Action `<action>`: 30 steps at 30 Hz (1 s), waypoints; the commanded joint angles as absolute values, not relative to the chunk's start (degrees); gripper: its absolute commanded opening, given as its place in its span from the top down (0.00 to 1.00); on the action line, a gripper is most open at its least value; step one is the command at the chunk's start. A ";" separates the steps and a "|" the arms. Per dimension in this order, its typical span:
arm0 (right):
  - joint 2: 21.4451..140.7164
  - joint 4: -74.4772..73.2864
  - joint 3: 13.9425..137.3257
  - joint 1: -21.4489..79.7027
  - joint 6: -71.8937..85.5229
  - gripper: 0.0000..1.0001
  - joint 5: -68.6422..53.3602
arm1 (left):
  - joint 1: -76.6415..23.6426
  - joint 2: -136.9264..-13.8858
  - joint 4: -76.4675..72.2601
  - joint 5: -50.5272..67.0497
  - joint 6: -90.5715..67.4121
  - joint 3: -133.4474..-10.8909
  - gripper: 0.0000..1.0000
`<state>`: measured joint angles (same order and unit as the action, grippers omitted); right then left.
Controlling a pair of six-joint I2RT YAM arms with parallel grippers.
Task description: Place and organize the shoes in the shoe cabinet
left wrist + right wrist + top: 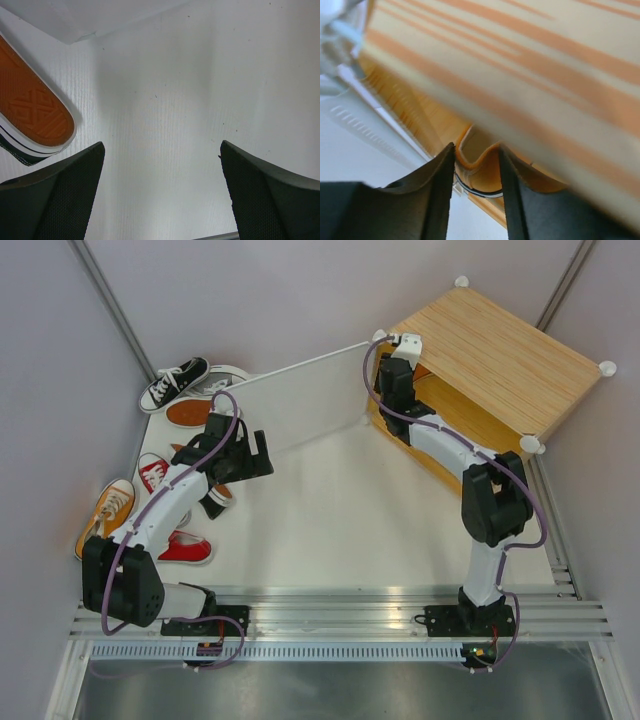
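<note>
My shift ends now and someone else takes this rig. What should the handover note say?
Left claw: open, empty, over the table beside an upturned shoe.
Right claw: inside the cabinet, a finger on either side of an orange shoe; gripping or released, unclear.
Door: swung open.
Done: that orange shoe is inside the cabinet.
Left: the shoes on the table's left side, among them a black shoe and a red shoe, are not yet shelved.
</note>
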<state>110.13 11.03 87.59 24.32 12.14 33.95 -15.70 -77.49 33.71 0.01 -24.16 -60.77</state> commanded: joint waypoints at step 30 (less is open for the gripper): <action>105.90 4.83 85.60 23.38 15.82 0.96 28.04 | -15.38 -75.76 31.99 -0.70 -23.64 -60.47 0.01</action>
